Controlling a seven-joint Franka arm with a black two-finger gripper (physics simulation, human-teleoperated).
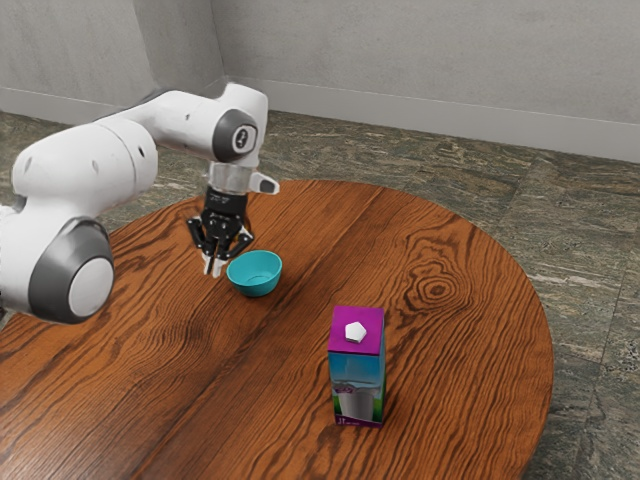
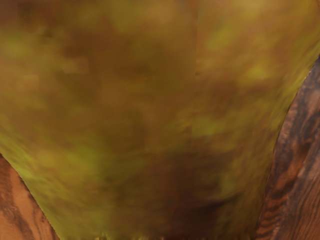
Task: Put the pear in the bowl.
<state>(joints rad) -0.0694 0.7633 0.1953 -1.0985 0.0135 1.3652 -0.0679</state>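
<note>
Black and low over the table, the gripper (image 1: 214, 262) is just beside the teal bowl (image 1: 255, 274), on its side toward the exterior view's left. From this angle I cannot tell how far apart its fingertips are. In the wrist view the pear (image 2: 150, 100), mottled green and brown, is very close to the camera and narrows toward the lower edge. Whether it is held cannot be made out. The bowl's visible inside is plain teal.
A purple-topped carton (image 1: 358, 365) stands upright on the round wooden table (image 1: 450, 370), nearer the exterior camera than the bowl. The table's curved edge runs along the exterior view's right.
</note>
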